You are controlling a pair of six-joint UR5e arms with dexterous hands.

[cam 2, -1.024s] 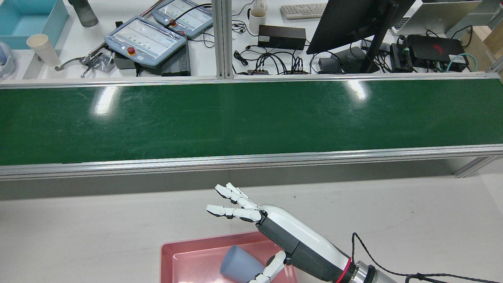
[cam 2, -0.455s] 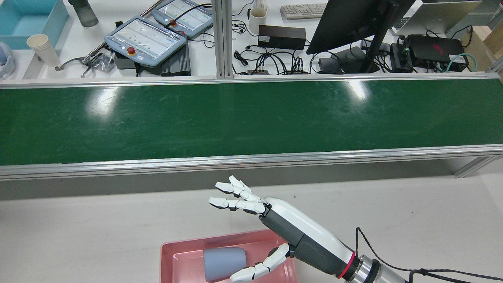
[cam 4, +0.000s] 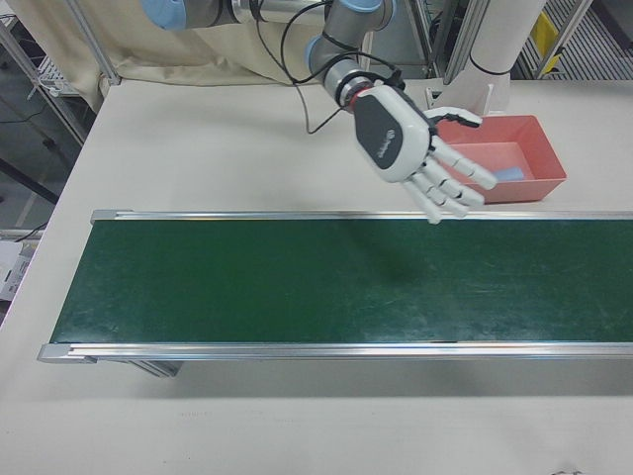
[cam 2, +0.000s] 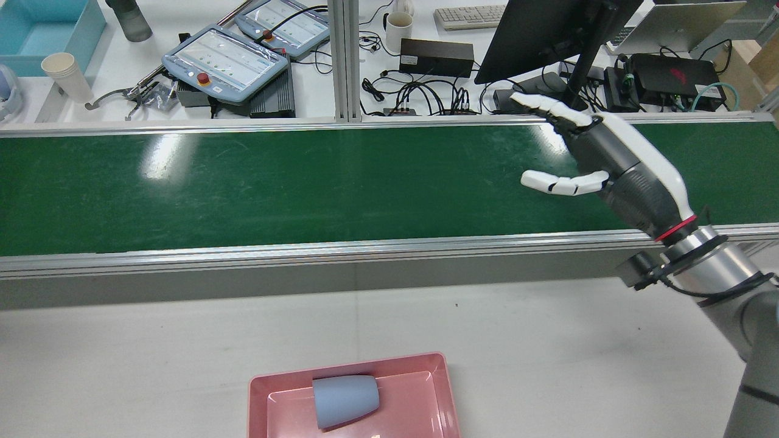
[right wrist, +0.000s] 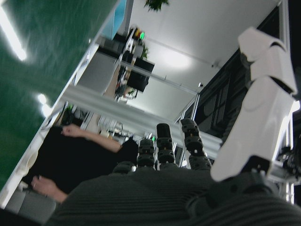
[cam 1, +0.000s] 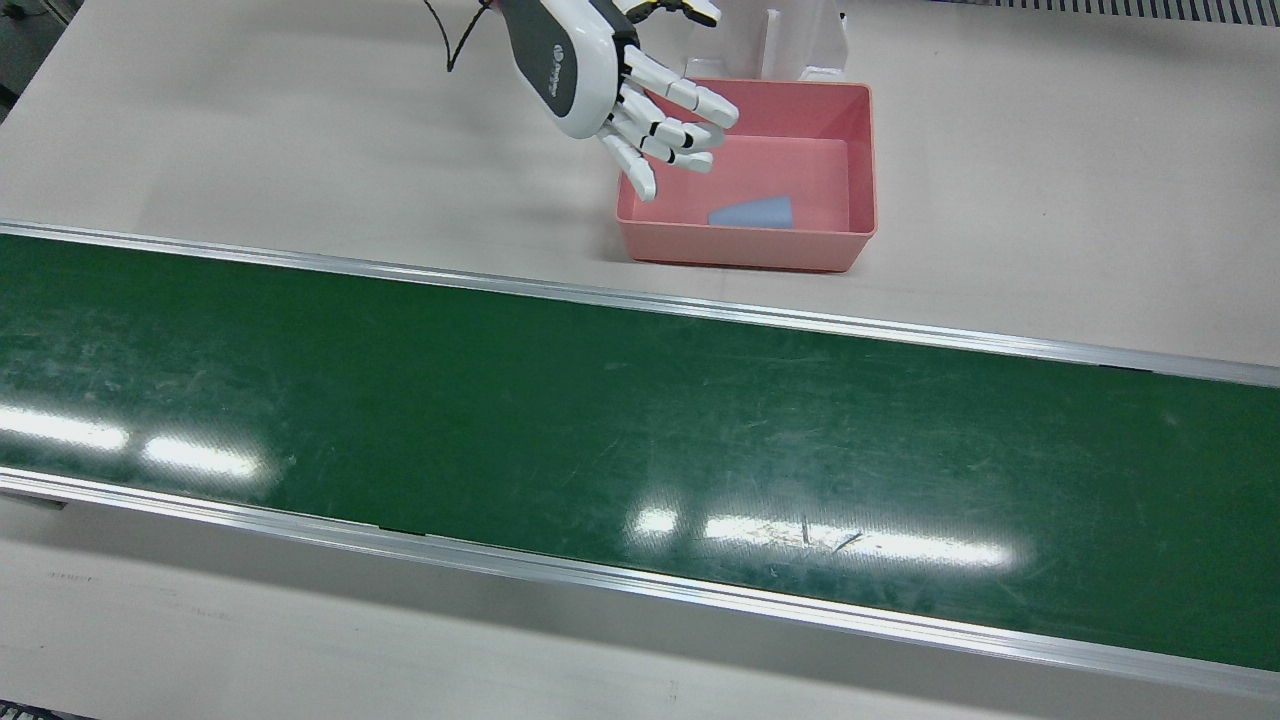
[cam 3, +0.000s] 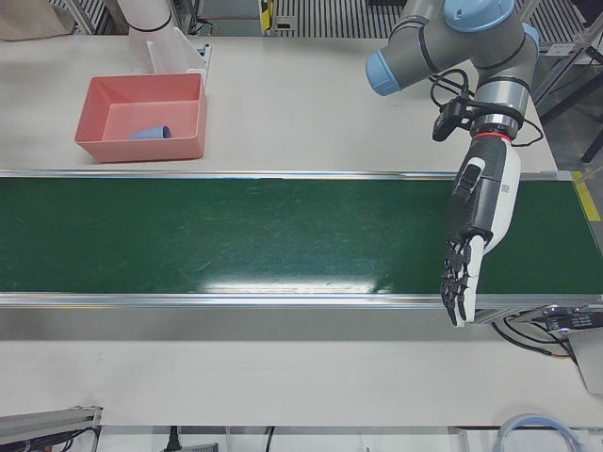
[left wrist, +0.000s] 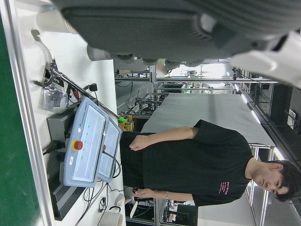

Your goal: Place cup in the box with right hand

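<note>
The blue-grey cup [cam 2: 345, 401] lies on its side inside the pink box [cam 2: 258, 407], free of any hand. The front view shows the cup [cam 1: 752, 213] near the front wall of the box [cam 1: 745, 245]. My right hand [cam 2: 608, 158] is raised well above the table, open with fingers spread and holding nothing. In the front view this right hand [cam 1: 590, 70] hovers beside and above the box; the right-front view shows the back of the right hand [cam 4: 401, 139]. My left hand [cam 3: 471, 226] hangs open over the belt, far from the box [cam 3: 141, 149].
The green conveyor belt [cam 2: 304, 182] runs across the table between aluminium rails. A white stand [cam 1: 800, 40] is behind the box. Teach pendants [cam 2: 225, 61], a monitor [cam 2: 548, 30] and cables crowd the far desk. A person [left wrist: 197, 160] stands beyond it.
My right hand has let the cup go and risen up and to the right, away from the box. The cup rolled a little and now rests on its side in the box.
</note>
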